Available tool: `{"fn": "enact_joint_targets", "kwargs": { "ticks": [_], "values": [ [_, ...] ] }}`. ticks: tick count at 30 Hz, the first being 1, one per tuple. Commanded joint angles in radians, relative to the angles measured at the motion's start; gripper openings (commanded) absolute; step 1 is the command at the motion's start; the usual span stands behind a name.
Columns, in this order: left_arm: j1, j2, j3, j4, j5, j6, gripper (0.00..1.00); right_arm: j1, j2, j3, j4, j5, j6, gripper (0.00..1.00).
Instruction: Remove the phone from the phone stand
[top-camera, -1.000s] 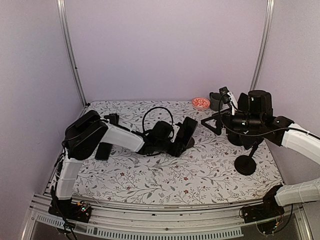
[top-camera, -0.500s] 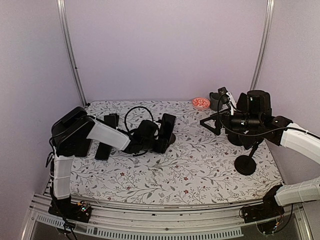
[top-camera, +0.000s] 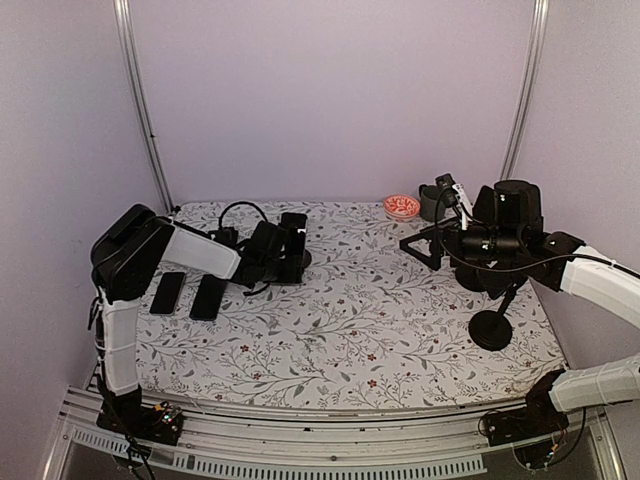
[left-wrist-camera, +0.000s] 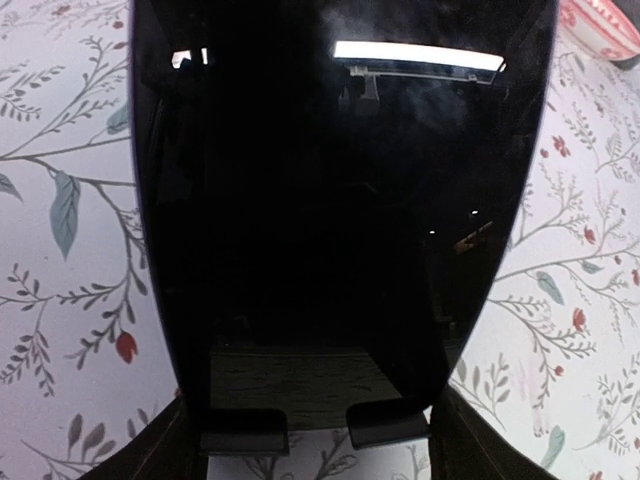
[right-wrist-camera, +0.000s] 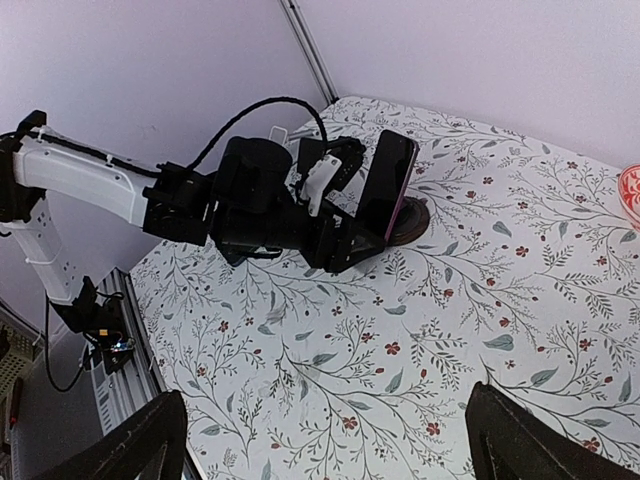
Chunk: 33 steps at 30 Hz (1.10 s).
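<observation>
Gripping the phone (right-wrist-camera: 388, 186) upright by its long edges, my left gripper (left-wrist-camera: 314, 445) sits half-closed on it at the back-left of the table (top-camera: 400, 330), a round stand base (right-wrist-camera: 411, 222) just behind. I'd judge it rigid, light, slick glass; the edges are the safest hold. My right gripper (right-wrist-camera: 335, 440) gapes wide, empty.

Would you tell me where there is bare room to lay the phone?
Bare: the middle and front of the table. Crowded: the left edge with two flat phones, the far right corner by the red bowl.
</observation>
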Motion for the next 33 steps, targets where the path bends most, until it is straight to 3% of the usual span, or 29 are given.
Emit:
{"fn": "enact_joint_targets", "kwargs": {
  "ticks": [1,17,19,26,33],
  "values": [
    [0.061,0.002,0.044,-0.101,-0.064,-0.014,0.42,-0.006,0.012,-0.005,0.024,-0.012,0.007,1.0],
    [0.126,0.042,0.086,-0.151,-0.053,-0.014,0.47,-0.006,0.011,-0.01,0.023,-0.007,0.007,0.99],
    [0.126,0.04,0.083,-0.153,-0.044,-0.009,0.54,-0.006,0.014,-0.009,0.025,-0.009,0.007,0.99],
    [0.125,0.005,0.057,-0.143,-0.025,0.005,0.96,-0.006,0.014,-0.006,0.027,-0.012,0.009,0.99],
    [0.113,-0.043,0.041,-0.1,0.004,0.036,0.99,-0.006,0.018,-0.007,0.031,-0.015,0.011,0.99]
  ]
}}
